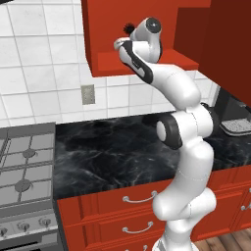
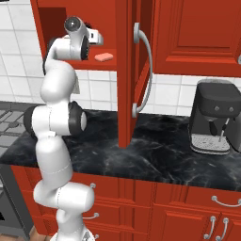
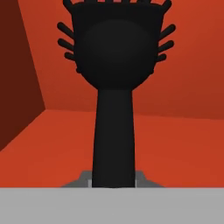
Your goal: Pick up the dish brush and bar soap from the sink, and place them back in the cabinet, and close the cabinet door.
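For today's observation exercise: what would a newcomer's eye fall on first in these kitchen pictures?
First, the white arm reaching up into the open red cabinet, its tool shut on a black brush held over the shelf. Next, the pink soap lying on that shelf, beside the door swung wide with its long silver handle. Below, the black marble counter carries a dark coffee machine at the right.

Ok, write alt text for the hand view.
A black dish brush stands straight up from the gripper, which is shut on its handle, bristly round head at the top. Behind it lie the red floor and back wall of the cabinet.
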### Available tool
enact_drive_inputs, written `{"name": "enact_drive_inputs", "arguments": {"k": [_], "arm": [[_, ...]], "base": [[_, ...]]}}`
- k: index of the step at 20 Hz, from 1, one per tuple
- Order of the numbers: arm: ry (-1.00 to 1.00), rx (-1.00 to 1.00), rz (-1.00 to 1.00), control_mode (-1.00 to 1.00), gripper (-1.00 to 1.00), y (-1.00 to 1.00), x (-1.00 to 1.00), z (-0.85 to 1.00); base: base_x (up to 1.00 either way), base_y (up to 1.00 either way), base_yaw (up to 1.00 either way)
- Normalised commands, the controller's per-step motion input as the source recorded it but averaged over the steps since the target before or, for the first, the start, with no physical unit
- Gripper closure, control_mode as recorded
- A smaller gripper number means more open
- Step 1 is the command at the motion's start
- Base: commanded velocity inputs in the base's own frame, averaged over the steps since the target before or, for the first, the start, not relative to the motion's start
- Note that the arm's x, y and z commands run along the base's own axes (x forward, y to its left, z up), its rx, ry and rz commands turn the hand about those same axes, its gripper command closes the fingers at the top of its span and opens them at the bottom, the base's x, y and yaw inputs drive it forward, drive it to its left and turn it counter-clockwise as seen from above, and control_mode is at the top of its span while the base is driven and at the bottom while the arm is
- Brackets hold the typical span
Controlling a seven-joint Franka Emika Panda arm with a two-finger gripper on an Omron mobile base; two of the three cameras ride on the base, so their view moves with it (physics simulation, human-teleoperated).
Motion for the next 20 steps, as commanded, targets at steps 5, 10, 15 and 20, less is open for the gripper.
{"name": "enact_drive_inputs", "arguments": {"k": [5, 10, 15, 20], "arm": [[0.0, 0.0, 0.01, -1.0, 1.0, 0.0, 0.01, 0.0], [0.0, 0.0, 0.0, -1.0, -1.0, 0.0, 0.0, 0.0], [0.0, 0.0, 0.0, -1.0, -1.0, 0.0, 0.0, 0.0], [-0.01, 0.0, 0.0, -1.0, -1.0, 0.0, 0.0, 0.0]], "base": [[0.0, 0.0, 0.0], [0.0, 0.0, 0.0], [0.0, 0.0, 0.0], [0.0, 0.0, 0.0]]}}
